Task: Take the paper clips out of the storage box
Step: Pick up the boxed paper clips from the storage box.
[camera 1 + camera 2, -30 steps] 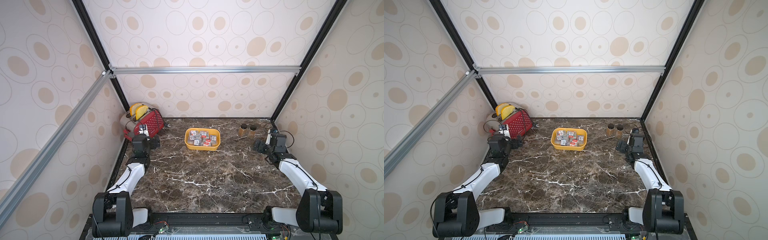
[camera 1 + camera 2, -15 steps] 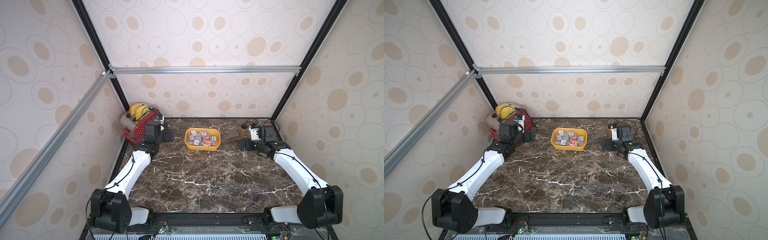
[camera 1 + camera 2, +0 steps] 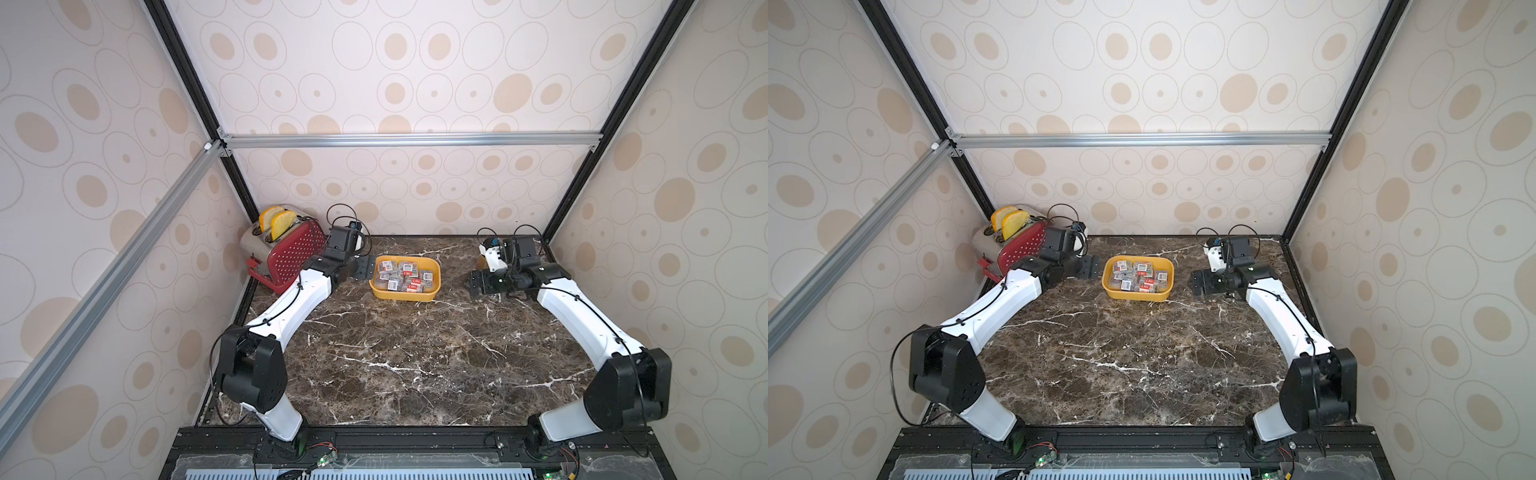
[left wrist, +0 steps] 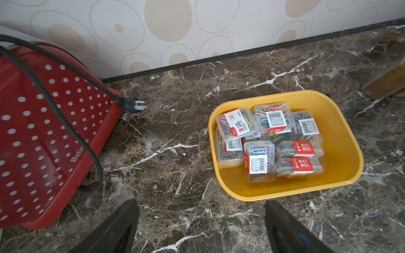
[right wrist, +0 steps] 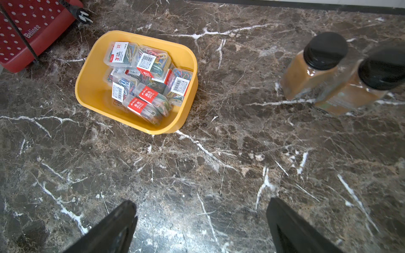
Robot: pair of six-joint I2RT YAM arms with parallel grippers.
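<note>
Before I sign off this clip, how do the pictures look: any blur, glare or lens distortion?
In both top views: even light, sharp, the frame bars splayed outward by the wide lens. Left wrist: labels on the clip boxes are readable, the fingers out of focus. Right wrist: the two jars are blurred, and there is a pale sheen on the table.

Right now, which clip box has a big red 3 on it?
The clip box in the tub's corner nearest the toaster; the others show barcodes or red bands.
</note>
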